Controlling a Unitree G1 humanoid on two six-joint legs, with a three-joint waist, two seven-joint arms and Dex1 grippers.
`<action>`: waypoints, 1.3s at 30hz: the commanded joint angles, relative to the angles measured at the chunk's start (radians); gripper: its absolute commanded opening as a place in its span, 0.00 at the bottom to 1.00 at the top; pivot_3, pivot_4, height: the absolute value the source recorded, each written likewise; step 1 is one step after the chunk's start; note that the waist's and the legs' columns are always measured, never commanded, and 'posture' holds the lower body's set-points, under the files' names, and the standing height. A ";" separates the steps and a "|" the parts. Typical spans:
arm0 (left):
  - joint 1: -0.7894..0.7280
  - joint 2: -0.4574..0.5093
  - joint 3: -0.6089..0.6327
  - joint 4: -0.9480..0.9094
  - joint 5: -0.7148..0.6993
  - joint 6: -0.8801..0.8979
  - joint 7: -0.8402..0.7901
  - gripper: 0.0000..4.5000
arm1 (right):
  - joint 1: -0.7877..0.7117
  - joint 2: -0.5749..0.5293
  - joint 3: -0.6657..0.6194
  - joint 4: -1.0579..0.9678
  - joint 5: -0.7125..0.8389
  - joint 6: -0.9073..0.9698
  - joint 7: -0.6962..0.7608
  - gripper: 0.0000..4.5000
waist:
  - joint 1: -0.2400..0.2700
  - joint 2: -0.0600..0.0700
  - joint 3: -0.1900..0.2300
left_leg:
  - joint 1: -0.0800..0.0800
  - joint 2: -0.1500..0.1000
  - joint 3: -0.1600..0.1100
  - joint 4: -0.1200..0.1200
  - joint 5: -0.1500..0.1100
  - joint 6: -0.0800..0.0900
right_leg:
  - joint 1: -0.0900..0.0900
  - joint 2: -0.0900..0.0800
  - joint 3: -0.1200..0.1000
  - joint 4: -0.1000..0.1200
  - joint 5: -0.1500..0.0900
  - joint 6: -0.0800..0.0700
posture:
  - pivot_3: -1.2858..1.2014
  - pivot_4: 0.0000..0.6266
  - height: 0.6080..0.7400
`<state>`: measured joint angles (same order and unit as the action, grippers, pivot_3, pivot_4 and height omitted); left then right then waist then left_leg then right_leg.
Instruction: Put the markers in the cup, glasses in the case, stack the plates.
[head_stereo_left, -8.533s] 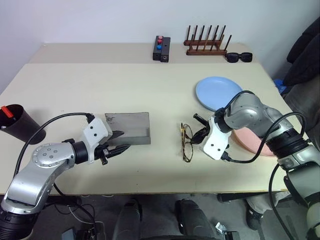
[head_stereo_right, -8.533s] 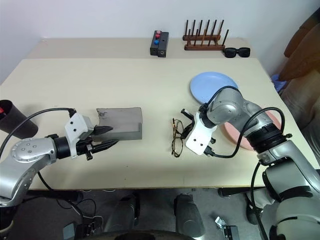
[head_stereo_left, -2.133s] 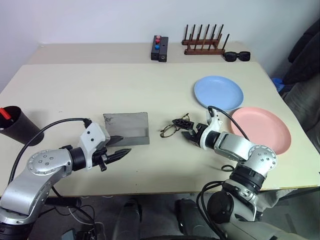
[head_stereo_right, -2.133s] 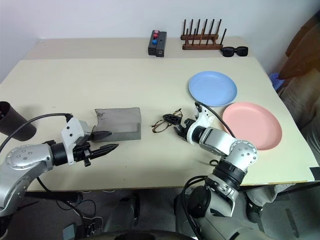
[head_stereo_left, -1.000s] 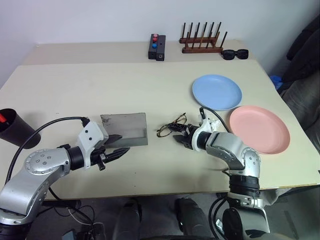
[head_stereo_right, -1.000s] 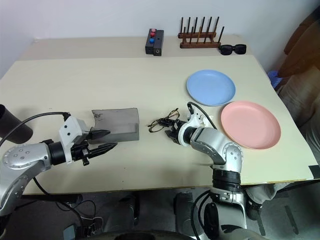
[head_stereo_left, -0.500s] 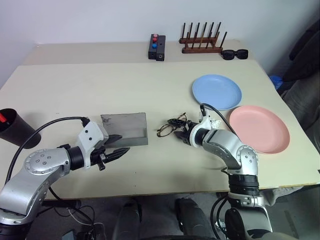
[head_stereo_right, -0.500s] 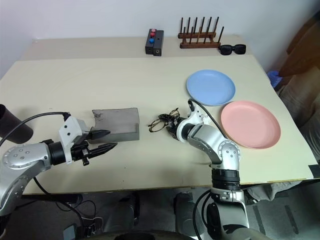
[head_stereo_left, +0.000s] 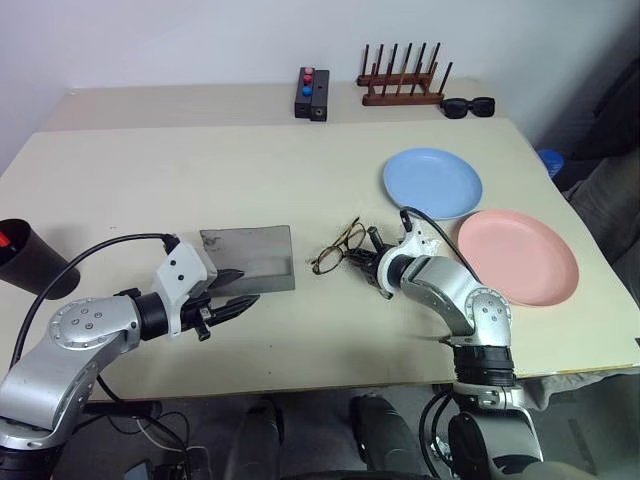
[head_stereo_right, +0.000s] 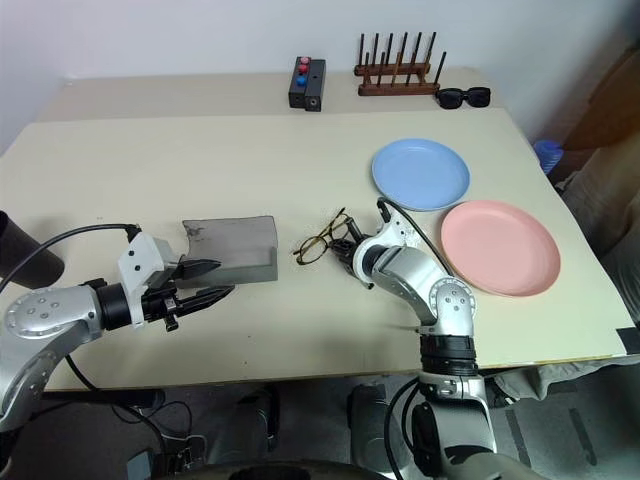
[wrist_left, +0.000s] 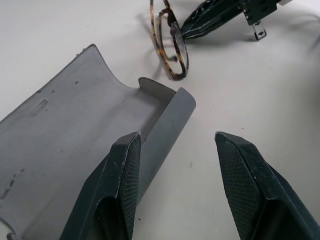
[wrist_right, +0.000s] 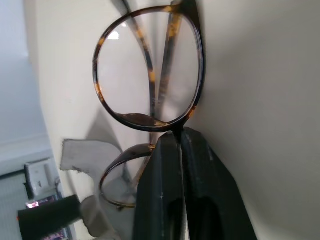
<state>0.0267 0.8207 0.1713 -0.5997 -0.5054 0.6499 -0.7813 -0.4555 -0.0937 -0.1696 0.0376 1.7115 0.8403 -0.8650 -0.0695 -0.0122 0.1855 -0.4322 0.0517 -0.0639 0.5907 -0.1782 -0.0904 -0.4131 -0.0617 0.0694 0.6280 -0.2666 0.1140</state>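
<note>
Right wrist view: right gripper (wrist_right: 181, 137) is pinched closed on the glasses (head_stereo_left: 337, 248) at the bridge, one lens ahead of the tips, the other beside the fingers. Left gripper (wrist_left: 176, 150) is parted w/ nothing in it, hovering just short of the case (head_stereo_left: 248, 257), which lies open on the surface (head_stereo_left: 200, 170). Glasses sit mid-surface, btwn case and the blue plate (head_stereo_left: 432, 183), frame tilted up on edge, long axis running diagonally from near-left to far-right, toward the case at its low end. Risk, as I see it: the grip is on a thin wire bridge, so the frame could swivel or slip out during the carry, or a temple arm could snag the case's raised wall and tip the glasses out. The case could also skid if nudged, since the left gripper isn't pinning it.
</note>
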 joint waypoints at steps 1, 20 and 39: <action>-0.004 0.010 0.025 -0.030 -0.006 -0.005 0.005 0.53 | -0.001 -0.003 -0.002 0.001 -0.004 0.003 -0.012 0.02 | 0.000 0.000 0.000 | 0.000 0.000 0.000 0.000 0.000 0.000 | 0.000 0.000 0.000 0.000 0.000 0.000 | 0.52 0.24 1.00; 0.334 -0.093 0.418 -0.042 -0.115 -0.065 -0.014 0.53 | -0.452 -0.554 0.542 -0.252 -0.785 0.164 1.119 0.02 | 0.001 0.001 0.002 | -0.012 0.001 0.004 0.001 -0.002 0.003 | -0.015 0.003 0.004 0.002 -0.001 0.003 | 0.52 0.24 1.00; 0.470 -0.213 0.424 0.106 -0.088 -0.328 -0.122 0.53 | -0.715 -0.168 0.849 0.081 -1.398 -0.088 1.595 0.02 | -0.001 -0.001 0.001 | -0.011 0.001 0.005 0.003 -0.002 0.002 | -0.015 0.002 0.004 0.003 0.001 0.001 | 0.52 0.24 1.00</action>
<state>0.4890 0.6115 0.5861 -0.4881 -0.5977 0.3514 -0.8961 -1.1484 -0.2827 0.6799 0.1054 0.3540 0.7803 0.7173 -0.0702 -0.0134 0.1862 -0.4434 0.0526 -0.0587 0.5933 -0.1797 -0.0884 -0.4283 -0.0595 0.0738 0.6318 -0.2660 0.1151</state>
